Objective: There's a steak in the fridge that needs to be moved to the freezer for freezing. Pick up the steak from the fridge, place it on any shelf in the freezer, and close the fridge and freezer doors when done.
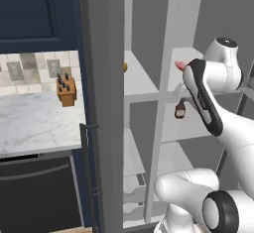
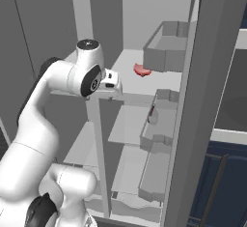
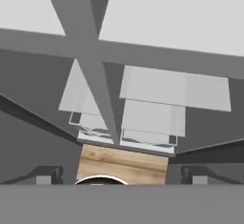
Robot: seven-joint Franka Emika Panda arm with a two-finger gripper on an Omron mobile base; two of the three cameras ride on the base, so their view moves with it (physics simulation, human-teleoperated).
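The steak [image 2: 141, 70] lies flat on a wide white fridge shelf [image 2: 161, 82], well back from the front edge. One shelf down, a brown bottle [image 1: 180, 109] stands upright. A yellow fruit [image 1: 125, 67] rests on the narrow freezer shelf [image 1: 141, 81]. On the marble counter [image 1: 34, 123] stands a knife block [image 1: 66, 91].
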